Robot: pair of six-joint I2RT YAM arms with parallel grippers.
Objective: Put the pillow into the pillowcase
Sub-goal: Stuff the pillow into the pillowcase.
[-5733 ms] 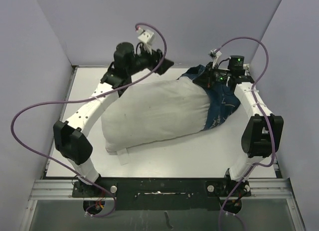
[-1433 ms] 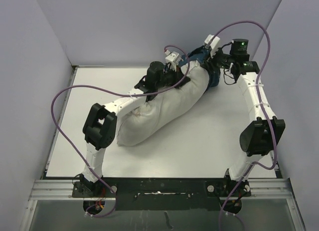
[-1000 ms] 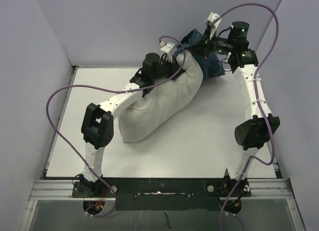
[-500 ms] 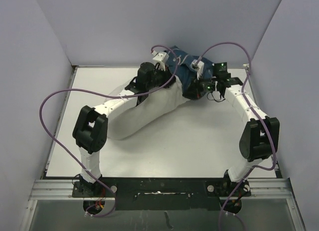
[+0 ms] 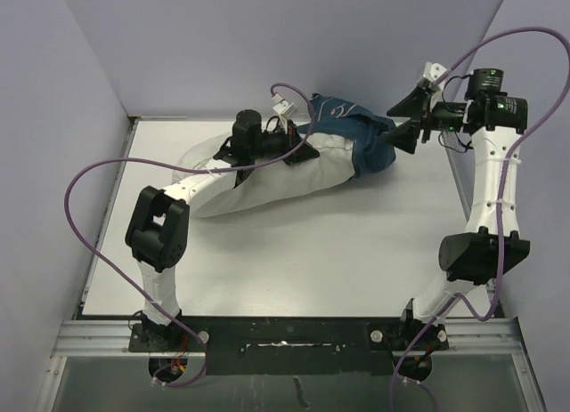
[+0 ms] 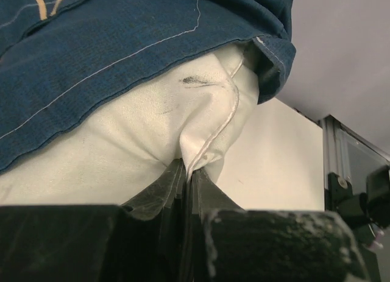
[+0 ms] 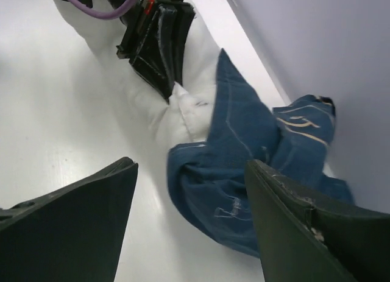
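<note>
The white pillow [image 5: 267,176] lies slantwise at the back of the table, its far end tucked into the navy pillowcase [image 5: 352,127]. My left gripper [image 5: 301,151] is shut on a seam fold of the pillow [image 6: 122,148], just under the pillowcase's hem [image 6: 122,44]. My right gripper [image 5: 402,125] hangs open to the right of the pillowcase, holding nothing. In the right wrist view its fingers [image 7: 73,227] frame the bunched pillowcase [image 7: 244,172] and the pillow's tip [image 7: 189,111] above, with the left gripper [image 7: 169,87] pinching that tip.
Grey walls close in at the back and on both sides [image 5: 267,47]. The pillowcase lies close to the back wall. A purple cable [image 5: 89,189] loops off the left arm, over the table's left side.
My right gripper has opened, let go of the pillowcase and drawn back to the right. The pillowcase end has dropped onto the pillow. The left gripper has come down and closed on the pillow.
</note>
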